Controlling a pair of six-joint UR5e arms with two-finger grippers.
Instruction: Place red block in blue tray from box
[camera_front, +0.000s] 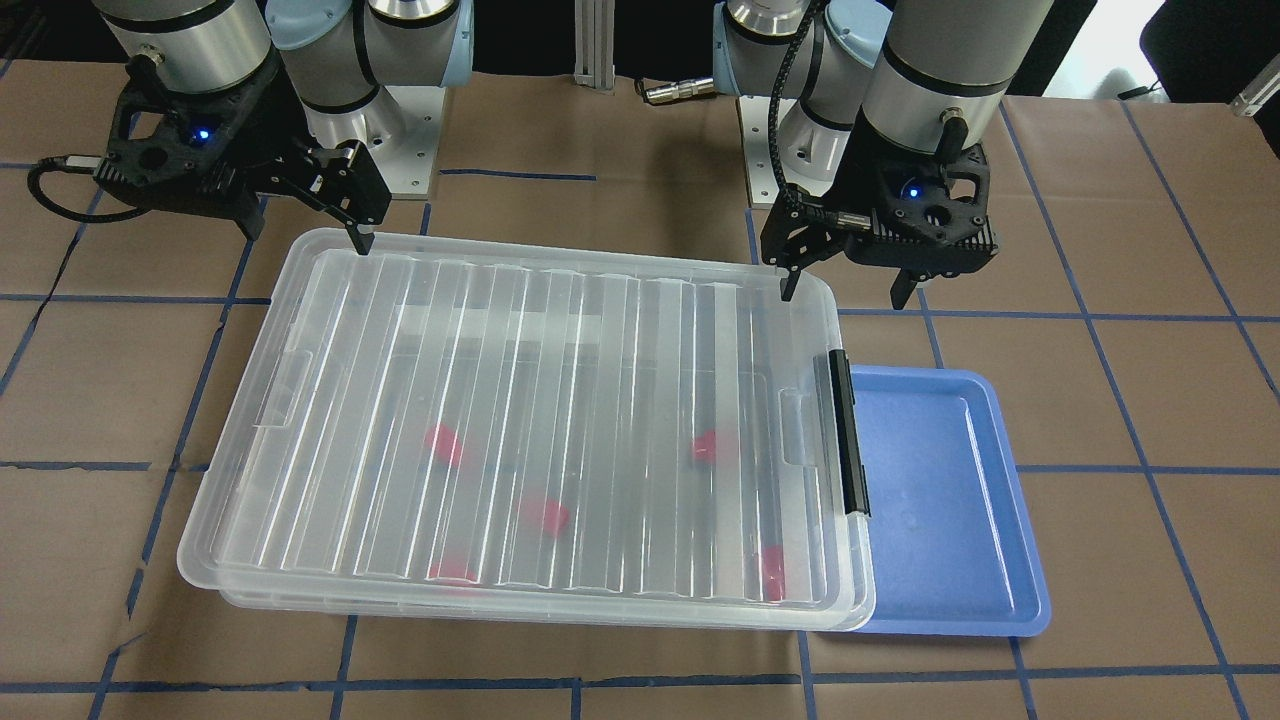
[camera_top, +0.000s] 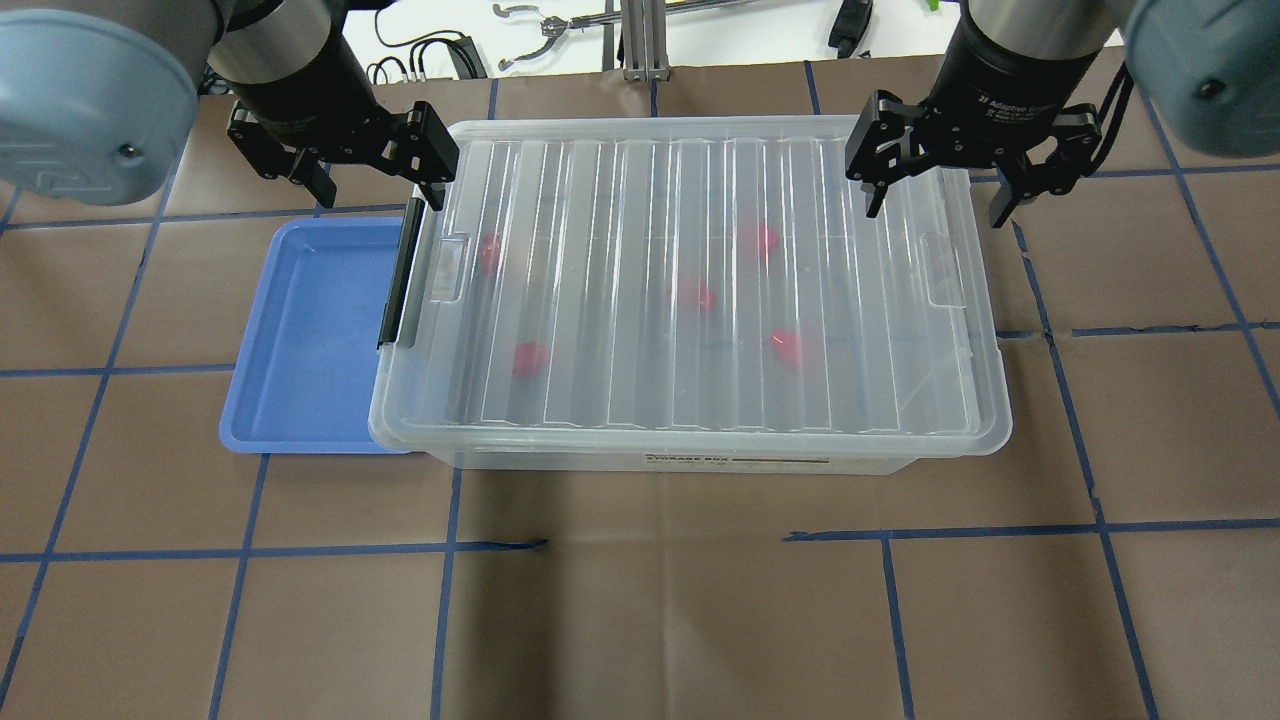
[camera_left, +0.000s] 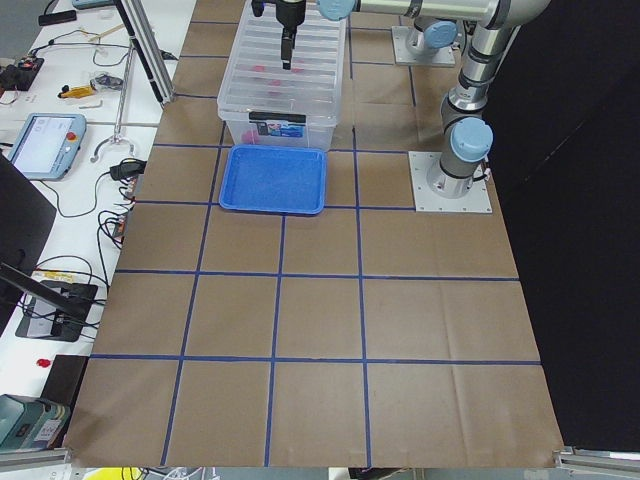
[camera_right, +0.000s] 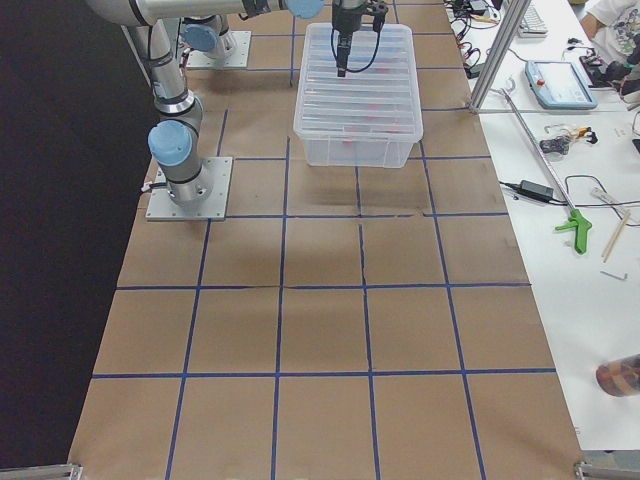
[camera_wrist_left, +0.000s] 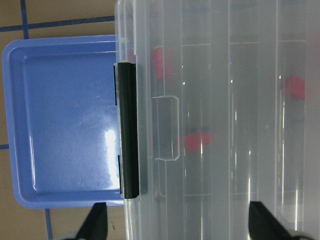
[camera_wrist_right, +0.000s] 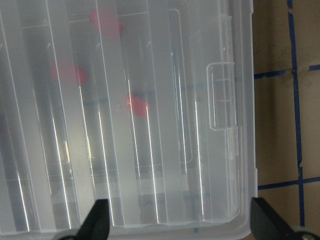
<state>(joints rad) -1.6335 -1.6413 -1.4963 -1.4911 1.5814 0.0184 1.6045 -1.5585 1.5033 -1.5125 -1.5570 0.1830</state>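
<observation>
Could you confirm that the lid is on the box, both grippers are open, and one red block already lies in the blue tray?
Not quite: the blue tray is empty; all five red blocks lie inside the box, as the overhead view shows. The lid is on, and the left gripper and right gripper are open.
</observation>
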